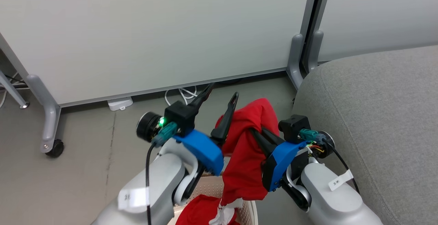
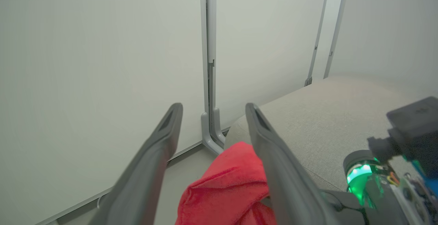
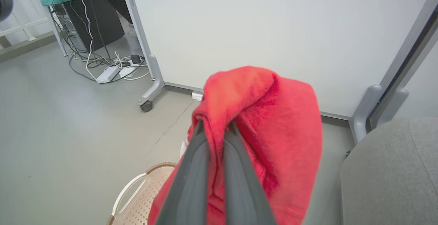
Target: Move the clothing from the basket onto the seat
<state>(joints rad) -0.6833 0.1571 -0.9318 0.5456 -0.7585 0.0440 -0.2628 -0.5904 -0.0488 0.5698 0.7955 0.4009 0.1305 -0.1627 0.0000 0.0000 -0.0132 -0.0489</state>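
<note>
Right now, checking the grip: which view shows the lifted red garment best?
Right wrist view: the red garment sits centre, pinched by the right gripper. Head view shows it hanging; left wrist view, a bunched corner.

I log: clothing (image 1: 246, 156) bright red, white trim; basket (image 3: 147, 201) beneath it cream, perforated, brown rim; seat (image 1: 376, 115) beside it light grey.

White partition panels (image 1: 154, 30) on grey castered legs (image 1: 48, 115) stand on a smooth grey floor (image 1: 85, 163), with white cables (image 1: 181, 95) and a power strip (image 1: 119, 103) lying beneath them.
</note>
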